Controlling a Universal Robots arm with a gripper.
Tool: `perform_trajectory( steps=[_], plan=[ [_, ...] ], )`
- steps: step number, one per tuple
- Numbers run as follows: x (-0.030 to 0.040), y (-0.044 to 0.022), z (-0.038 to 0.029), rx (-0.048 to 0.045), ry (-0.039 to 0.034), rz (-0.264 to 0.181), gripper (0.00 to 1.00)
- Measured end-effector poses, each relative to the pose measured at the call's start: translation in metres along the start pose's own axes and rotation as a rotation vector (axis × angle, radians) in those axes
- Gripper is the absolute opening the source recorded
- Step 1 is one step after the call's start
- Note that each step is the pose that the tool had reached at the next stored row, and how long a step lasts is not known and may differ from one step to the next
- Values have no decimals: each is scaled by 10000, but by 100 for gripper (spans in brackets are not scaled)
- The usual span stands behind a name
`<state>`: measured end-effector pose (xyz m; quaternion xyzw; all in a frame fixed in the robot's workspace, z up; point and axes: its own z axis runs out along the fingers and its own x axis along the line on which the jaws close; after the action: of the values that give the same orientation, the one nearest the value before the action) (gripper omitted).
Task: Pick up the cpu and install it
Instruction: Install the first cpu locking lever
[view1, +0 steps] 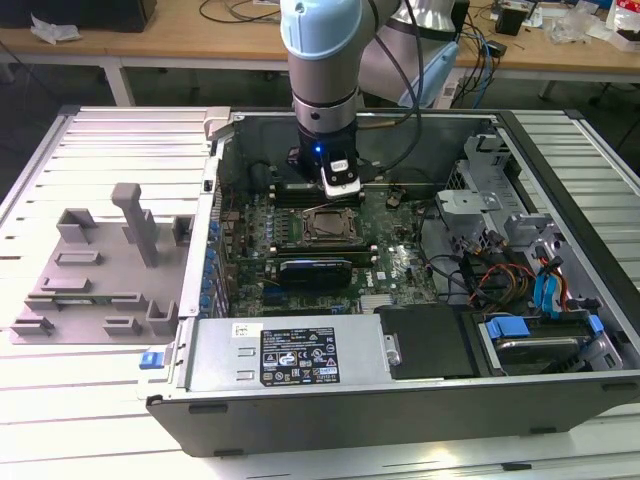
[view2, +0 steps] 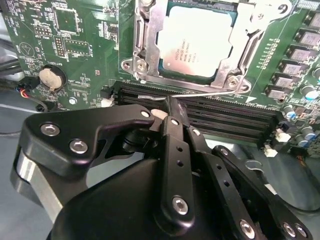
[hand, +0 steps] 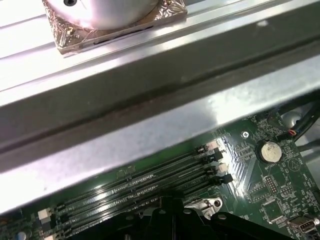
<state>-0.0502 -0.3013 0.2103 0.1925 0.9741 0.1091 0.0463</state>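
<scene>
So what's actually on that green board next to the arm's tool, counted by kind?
cpu: 1
metal socket frame around it: 1
coin cell battery: 1
black memory slots, counted in the first wrist view: 4
Total: 7

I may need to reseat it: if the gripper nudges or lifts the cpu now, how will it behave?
The cpu looks like a thin, stiff plate with a smooth metal top, so probably slippery to pinch and unlikely to flex. It lies flat inside the socket frame, so a sideways push would likely be blocked, not slide it. Being flat, it shouldn't roll or tip.
</scene>
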Motion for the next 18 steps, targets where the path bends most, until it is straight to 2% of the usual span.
perform_trajectory(
  steps=[4,7,8,10,11,18],
  plan=[
    [5,7,17,54,-48,112,11],
    [7,-3,58,285,-174,236,11],
    [12,-3,93,440,-257,314,11],
    [16,-2,114,562,-324,383,11],
    [20,4,120,583,-339,422,11],
    [25,22,117,566,-337,424,11]
  ],
)
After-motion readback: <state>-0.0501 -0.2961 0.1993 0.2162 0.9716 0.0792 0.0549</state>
